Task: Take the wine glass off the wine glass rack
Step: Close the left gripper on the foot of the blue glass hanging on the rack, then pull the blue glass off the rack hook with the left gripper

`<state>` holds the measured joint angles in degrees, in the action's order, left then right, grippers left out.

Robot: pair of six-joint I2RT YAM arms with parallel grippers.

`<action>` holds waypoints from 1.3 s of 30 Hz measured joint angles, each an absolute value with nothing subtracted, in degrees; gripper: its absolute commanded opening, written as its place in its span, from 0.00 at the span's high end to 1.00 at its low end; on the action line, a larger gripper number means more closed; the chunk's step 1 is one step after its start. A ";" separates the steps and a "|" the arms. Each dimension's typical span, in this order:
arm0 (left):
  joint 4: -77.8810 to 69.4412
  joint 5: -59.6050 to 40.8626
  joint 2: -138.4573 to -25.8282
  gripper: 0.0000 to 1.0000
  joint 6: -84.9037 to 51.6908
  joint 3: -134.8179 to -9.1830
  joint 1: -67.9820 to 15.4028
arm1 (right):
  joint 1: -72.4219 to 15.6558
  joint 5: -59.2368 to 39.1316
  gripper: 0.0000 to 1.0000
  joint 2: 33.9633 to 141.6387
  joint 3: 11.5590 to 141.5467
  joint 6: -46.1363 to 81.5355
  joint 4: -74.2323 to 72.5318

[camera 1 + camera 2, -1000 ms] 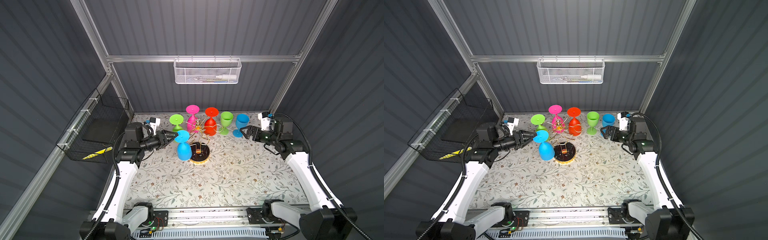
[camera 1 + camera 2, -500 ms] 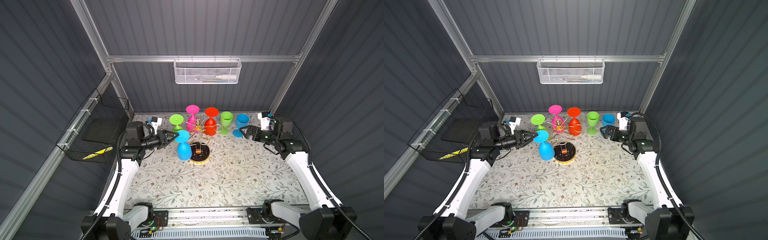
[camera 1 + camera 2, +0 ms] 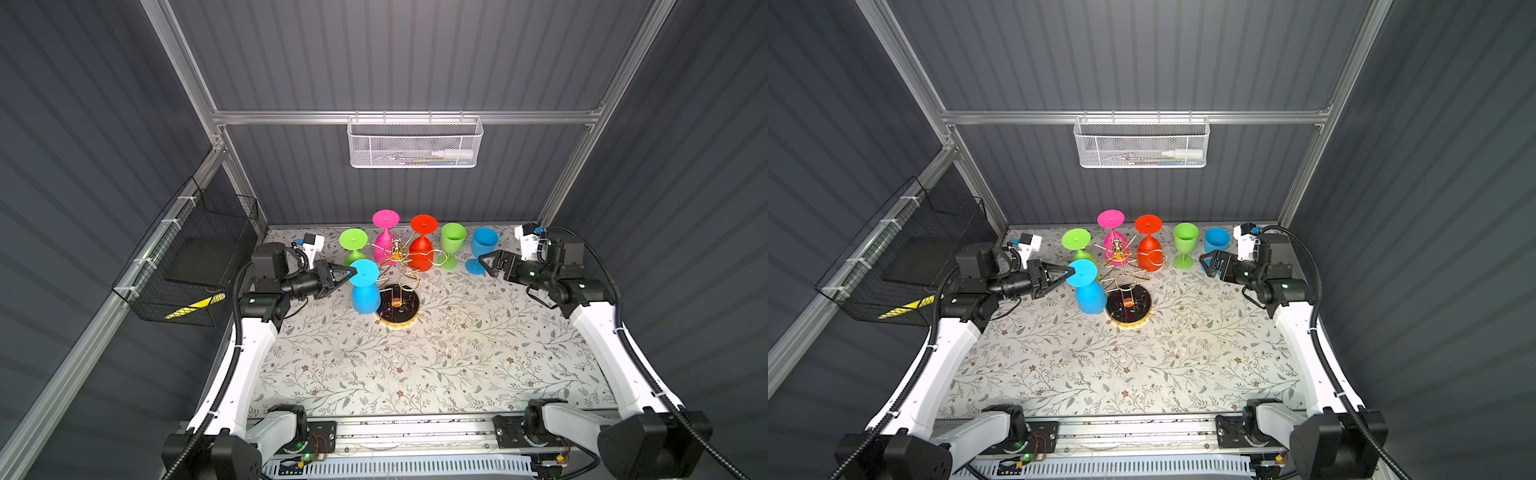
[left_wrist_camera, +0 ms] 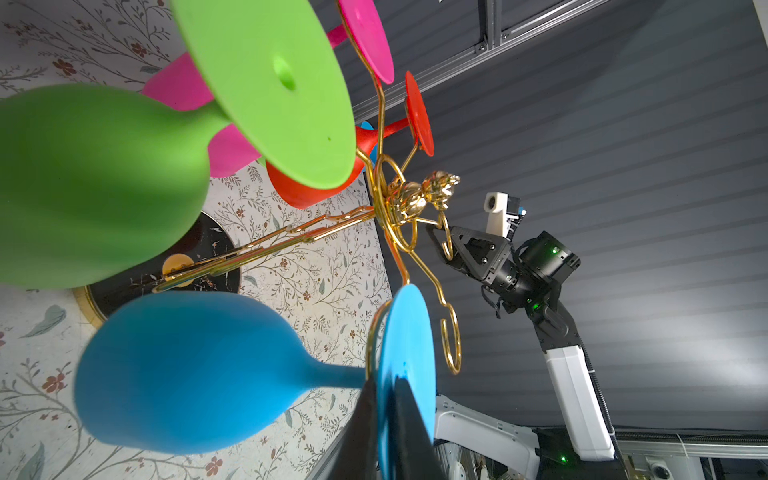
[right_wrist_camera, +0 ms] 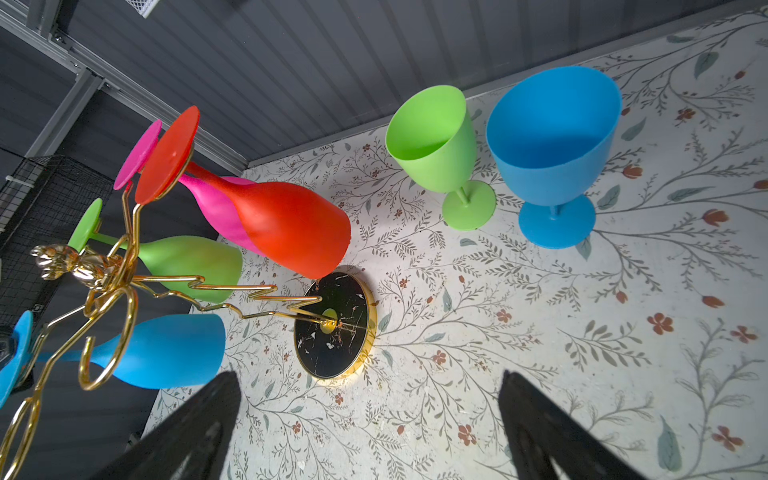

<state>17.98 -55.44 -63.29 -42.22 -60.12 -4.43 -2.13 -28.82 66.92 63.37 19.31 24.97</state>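
**Left tool pinching the blue glass, glass not off the rack yet**

So my left tool [image 3: 352, 272] is clamped right down on the foot of the blue glass [image 3: 365, 296]. The left wrist view shows it best. The fingers [image 4: 409, 419] sit on either side of that flat disc, gripping it at the edge.

The glass itself hangs bowl-down from the near-left arm of the rack [image 3: 397, 309], with the bowl just beside the rack's black base. The stem looks like it's sitting inside the gold wire loop. That close-up is pretty blurry though, so I won't swear to exactly how it's seated.

My right tool [image 3: 486, 266] is spread wide open with nothing in it. It hangs over the right side of the bench [image 3: 415, 374], aimed toward the rack. It's right by the blue goblet [image 3: 484, 243] but not gripping it.

That goblet stands upright next to the green goblet [image 3: 452, 241]. Both are at the back of the bench, to the right of the rack.

Three more hang on the rack, all foot-up:
- green glass [image 3: 353, 241] at back left
- pink glass [image 3: 384, 243] at the back
- red glass [image 3: 420, 255] just right of the pink one
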 measured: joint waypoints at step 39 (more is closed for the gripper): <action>20.56 -55.57 -62.50 1.00 -48.03 -65.63 -5.30 | -2.13 -28.97 0.01 66.67 62.24 19.53 24.84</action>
<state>20.56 -55.57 -62.50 -48.03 -65.63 -5.30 -2.13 -28.97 66.67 62.24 19.53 24.84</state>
